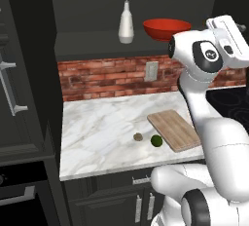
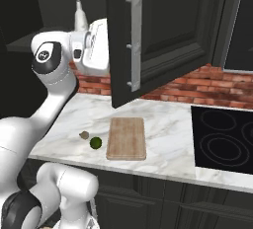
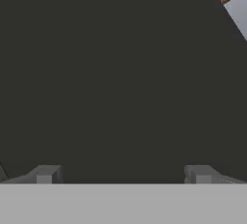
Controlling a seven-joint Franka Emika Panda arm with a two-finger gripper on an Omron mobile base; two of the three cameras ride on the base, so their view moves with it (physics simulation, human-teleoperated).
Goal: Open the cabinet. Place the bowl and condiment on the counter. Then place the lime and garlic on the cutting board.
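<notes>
Facing the open cabinet (image 2: pixel 163 30), gripper (image 3: pixel 123 175) spread wide and empty.
Bowl (image 1: pixel 166 28) sits upper centre, just left of the hand; condiment (image 1: pixel 126 24) further left.

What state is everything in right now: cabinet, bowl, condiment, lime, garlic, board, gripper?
cabinet: open, right door swung out over the counter.
bowl: upright on the cabinet shelf.
condiment: upright on the shelf, left of the bowl.
lime: on the counter, beside the board.
garlic: on the counter, left of the lime.
cutting board: flat, bare.
gripper: open, holding nothing.
</notes>
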